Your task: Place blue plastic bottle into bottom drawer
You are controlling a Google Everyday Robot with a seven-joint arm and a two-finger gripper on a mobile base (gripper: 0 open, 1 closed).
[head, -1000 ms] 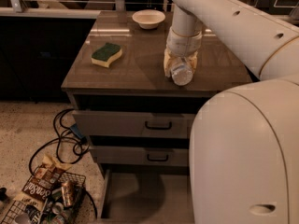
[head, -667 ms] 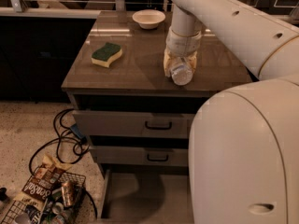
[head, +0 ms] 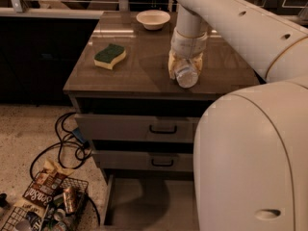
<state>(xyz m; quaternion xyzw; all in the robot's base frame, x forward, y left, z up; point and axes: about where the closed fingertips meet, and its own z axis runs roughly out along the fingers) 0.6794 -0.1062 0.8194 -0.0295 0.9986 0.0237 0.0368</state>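
Though my own pale body fills the right of the view, my tool (head: 186, 69) shows plainly over the right half of the brown worktop (head: 139, 78), pointing down near its front edge. Its jaws stand on either side of the blue plastic bottle (head: 187, 76) and are clamped on it, with one round end of the bottle facing the camera. Whether the bottle rests on the worktop or hangs just above it I cannot tell.

A green-and-yellow sponge (head: 110, 56) lies well to the left, and a white bowl (head: 153, 19) sits toward the back.

Below the worktop are two closed grey drawer fronts (head: 144, 128) with black handles. Under them the bottom drawer (head: 139, 203) is pulled out, showing its flat floor.

On the ground at the left, black cables (head: 67, 143) lie near a wire basket (head: 19, 218) that holds cans (head: 70, 198) and a snack bag (head: 41, 186).
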